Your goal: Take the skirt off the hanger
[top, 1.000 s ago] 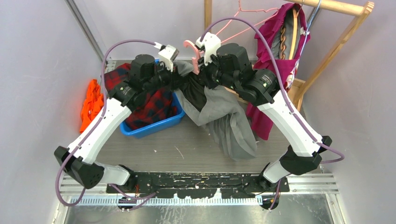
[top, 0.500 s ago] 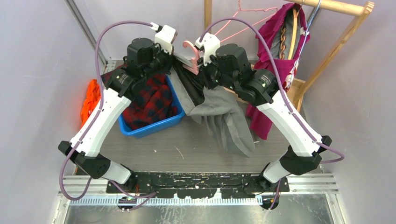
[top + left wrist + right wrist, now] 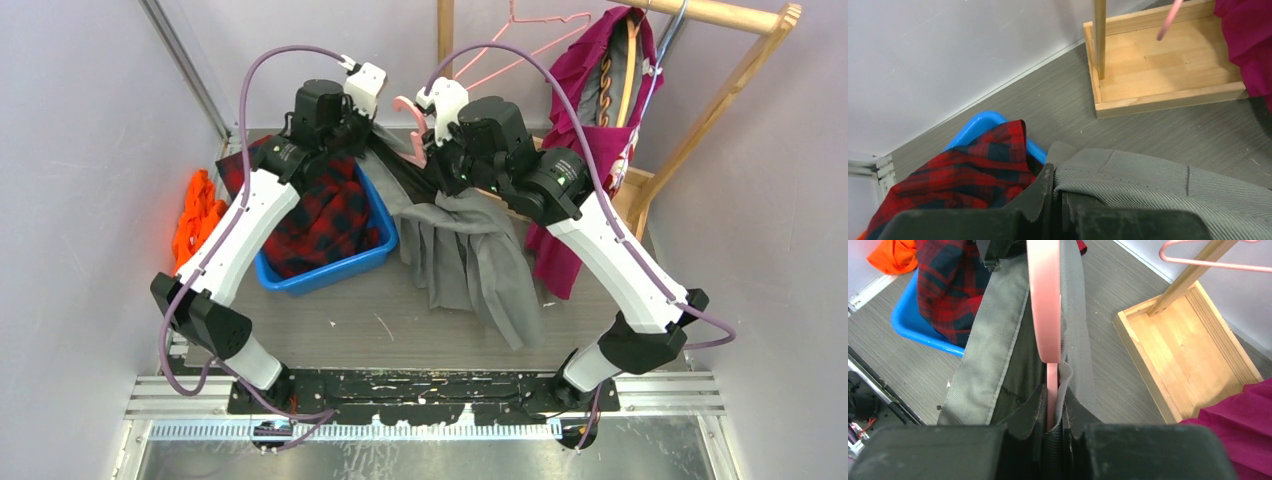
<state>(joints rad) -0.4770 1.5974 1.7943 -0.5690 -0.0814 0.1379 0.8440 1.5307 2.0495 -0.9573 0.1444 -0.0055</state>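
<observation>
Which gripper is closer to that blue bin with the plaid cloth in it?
Left. The left gripper pinches the grey skirt right beside the far rim of the blue bin; the right gripper clamps the pink hanger farther off to the right.

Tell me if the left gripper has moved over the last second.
Yes. The left gripper, shut on the skirt, moved toward the back wall, farther from the blue bin's near rim.

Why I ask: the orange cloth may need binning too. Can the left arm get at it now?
Likely not yet: the left gripper is shut on the grey skirt. Once freed, probably yes; the orange cloth lies uncovered on its side.
</observation>
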